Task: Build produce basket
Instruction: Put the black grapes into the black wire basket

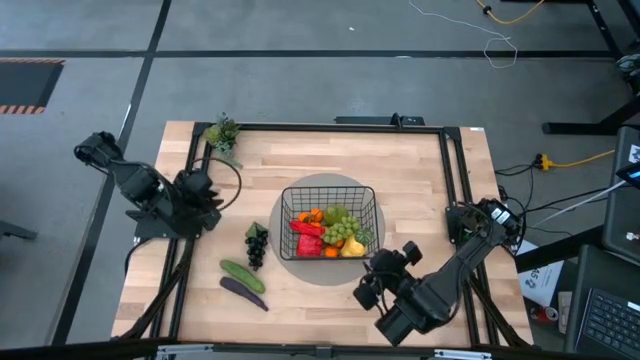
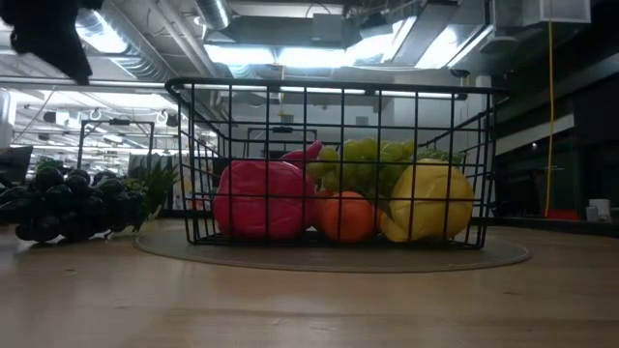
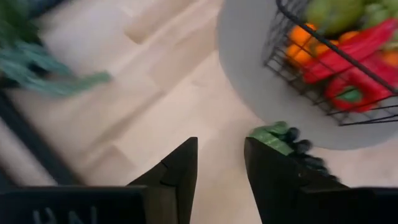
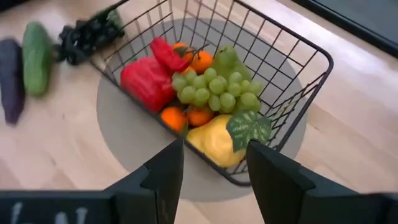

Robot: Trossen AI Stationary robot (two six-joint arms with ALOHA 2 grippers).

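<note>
Right gripper point(image 1: 368, 278) parted and empty, hovering just beside the near right corner of the basket point(image 1: 372, 200). Left gripper point(image 1: 212, 202) likewise parted, holding nothing, over the table's left side near the dark grapes point(image 1: 256, 245). Wooden table point(image 1: 420, 180) framed by black rails. Round grey mat point(image 1: 300, 268) at its middle, wire basket upon it. Inside: red pepper point(image 4: 146, 81), green grapes point(image 4: 214, 88), yellow gourd point(image 4: 214, 142), green pear point(image 4: 225, 59), oranges point(image 4: 200, 61). Outside, left of the mat: dark grapes, then cucumber point(image 1: 243, 275) and purple eggplant point(image 1: 244, 292) side by side. Small potted plant point(image 1: 221, 133) at the far left corner. Faint lettering on the wrist housings, unreadable.
</note>
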